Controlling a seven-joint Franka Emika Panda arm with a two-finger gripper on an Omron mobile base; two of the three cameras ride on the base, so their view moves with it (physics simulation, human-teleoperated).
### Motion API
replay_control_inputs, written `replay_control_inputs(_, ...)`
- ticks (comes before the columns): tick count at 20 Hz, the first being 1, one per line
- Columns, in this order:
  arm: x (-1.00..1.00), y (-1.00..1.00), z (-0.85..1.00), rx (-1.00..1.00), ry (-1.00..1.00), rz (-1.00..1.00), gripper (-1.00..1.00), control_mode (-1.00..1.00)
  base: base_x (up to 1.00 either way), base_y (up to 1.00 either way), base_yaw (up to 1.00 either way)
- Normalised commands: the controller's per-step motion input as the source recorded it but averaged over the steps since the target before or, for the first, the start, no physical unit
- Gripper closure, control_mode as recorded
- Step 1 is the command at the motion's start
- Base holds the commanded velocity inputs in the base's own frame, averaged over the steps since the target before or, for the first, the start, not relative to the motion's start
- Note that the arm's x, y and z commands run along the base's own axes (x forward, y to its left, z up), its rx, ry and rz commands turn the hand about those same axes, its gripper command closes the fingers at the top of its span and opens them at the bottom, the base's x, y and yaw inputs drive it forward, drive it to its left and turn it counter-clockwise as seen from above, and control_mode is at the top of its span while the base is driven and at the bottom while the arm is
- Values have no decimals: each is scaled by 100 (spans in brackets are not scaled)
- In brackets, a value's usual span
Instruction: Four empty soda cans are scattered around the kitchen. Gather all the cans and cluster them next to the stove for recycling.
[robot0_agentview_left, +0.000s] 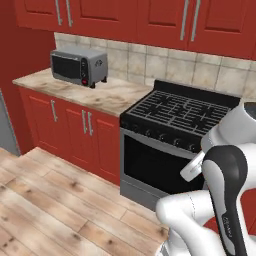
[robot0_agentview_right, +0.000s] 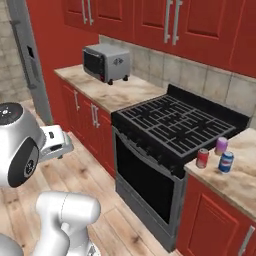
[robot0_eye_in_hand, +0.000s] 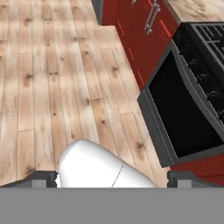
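Note:
The stove (robot0_agentview_left: 181, 116) is a wide black gas range with iron grates and an oven door, also seen in the right base view as the stove (robot0_agentview_right: 172, 126). Three soda cans stand close together on the beige counter (robot0_agentview_right: 240, 182) just right of it: a red can (robot0_agentview_right: 202, 158), a purple can (robot0_agentview_right: 221, 146) and a blue can (robot0_agentview_right: 226, 162). My gripper (robot0_eye_in_hand: 113, 179) is open and holds nothing; its dark fingertips (robot0_eye_in_hand: 41, 178) sit far apart. It hangs over the wood floor in front of the stove (robot0_eye_in_hand: 188, 109), pointing down, well away from the cans.
A silver toaster oven (robot0_agentview_left: 79, 66) sits on the counter (robot0_agentview_left: 102, 95) left of the stove, over red base cabinets (robot0_agentview_left: 75, 130). Red wall cabinets (robot0_agentview_right: 165, 22) hang above. A grey fridge (robot0_agentview_right: 27, 55) stands at the far left. The plank floor (robot0_eye_in_hand: 57, 78) offers room.

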Motion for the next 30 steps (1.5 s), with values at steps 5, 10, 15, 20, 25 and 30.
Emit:
replay_control_inputs(5, 0, 0, 0, 0, 0, 0, -100, 100, -5, 2, 49)
replay_control_inputs(10, 0, 0, 0, 0, 0, 0, -100, 100, -6, 0, 49)
replay_control_inputs(15, 0, 0, 0, 0, 0, 0, -100, 100, -14, 0, 42)
replay_control_inputs(20, 0, 0, 0, 0, 0, 0, -100, 100, -25, 0, 30)
replay_control_inputs(25, 0, 0, 0, 0, 0, 0, -100, 100, -20, 0, 34)
replay_control_inputs(30, 0, 0, 0, 0, 0, 0, -100, 100, -17, 0, 38)
